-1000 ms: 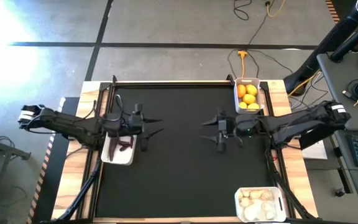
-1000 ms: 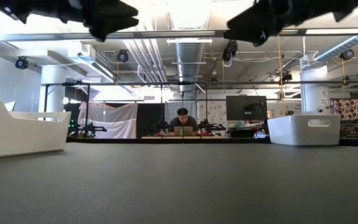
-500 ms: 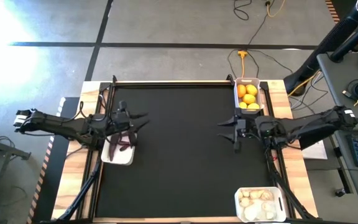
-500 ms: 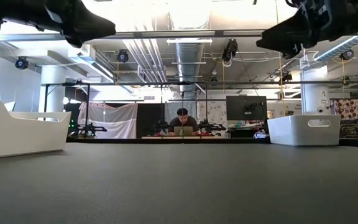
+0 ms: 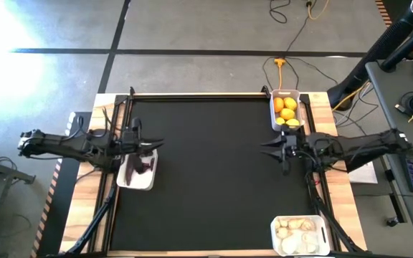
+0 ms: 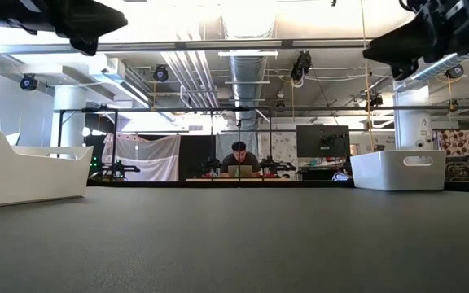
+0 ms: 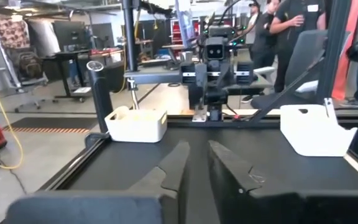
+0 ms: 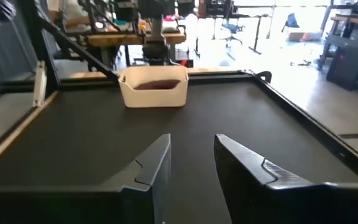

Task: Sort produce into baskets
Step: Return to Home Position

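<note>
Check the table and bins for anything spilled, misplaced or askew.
Nothing stands out. Citrus fruits sit in the top-right bin, garlic bulbs in the bottom-right bin, purple vegetables in the left bin, none mixed or spilled. The left gripper and right gripper hover open and empty.

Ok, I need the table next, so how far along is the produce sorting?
Sorting looks done: citrus fruits sit in the far right bin, garlic bulbs in the near right bin, eggplants in the left bin, and no produce shows loose on the black mat. Nothing is in hand: the left gripper and right gripper hang open and empty at their own sides. Left, it seems: only parking the arms.
</note>
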Motion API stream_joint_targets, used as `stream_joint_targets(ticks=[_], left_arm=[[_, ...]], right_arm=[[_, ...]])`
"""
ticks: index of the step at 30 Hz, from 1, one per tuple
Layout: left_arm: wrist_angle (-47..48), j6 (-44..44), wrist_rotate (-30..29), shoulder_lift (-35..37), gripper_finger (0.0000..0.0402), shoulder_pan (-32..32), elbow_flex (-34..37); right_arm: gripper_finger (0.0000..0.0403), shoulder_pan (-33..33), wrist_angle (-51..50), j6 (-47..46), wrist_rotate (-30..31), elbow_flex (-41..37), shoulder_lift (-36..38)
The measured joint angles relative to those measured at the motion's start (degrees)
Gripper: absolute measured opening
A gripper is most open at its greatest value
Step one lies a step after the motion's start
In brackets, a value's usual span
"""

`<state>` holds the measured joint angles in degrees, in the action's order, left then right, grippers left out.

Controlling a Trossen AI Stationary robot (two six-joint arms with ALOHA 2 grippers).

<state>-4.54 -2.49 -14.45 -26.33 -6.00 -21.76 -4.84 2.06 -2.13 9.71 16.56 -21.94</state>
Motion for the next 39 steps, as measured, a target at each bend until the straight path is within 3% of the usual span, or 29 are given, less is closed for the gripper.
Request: stream_joint_targets(ticks=[7,14,24,31,39], left_arm=[[0.73,0.03,0.16,7.20,0.0014,0.00,3.59],[1.47,0.03,2.24,14.51,0.0000,0.00,6.37],[10.73,2.53,3.18,25.86,0.0000,0.00,7.44],[11.44,3.07,5.17,26.35,0.0000,-0.04,8.45],[6.68,3.50,6.48,26.34,0.0000,0.00,12.93]], right_arm=[[0.0081,0.00,-3.92,-3.91,-9.85,-0.02,5.76],[0.0049,0.02,-5.74,-4.03,-10.25,-0.02,7.72],[0.0027,0.01,-10.31,-3.96,-10.25,-0.50,14.72],[0.0027,0.00,-8.62,-4.30,-11.56,-3.75,21.92],[0.0027,0.00,-3.73,-6.03,-11.89,-8.29,21.87]])
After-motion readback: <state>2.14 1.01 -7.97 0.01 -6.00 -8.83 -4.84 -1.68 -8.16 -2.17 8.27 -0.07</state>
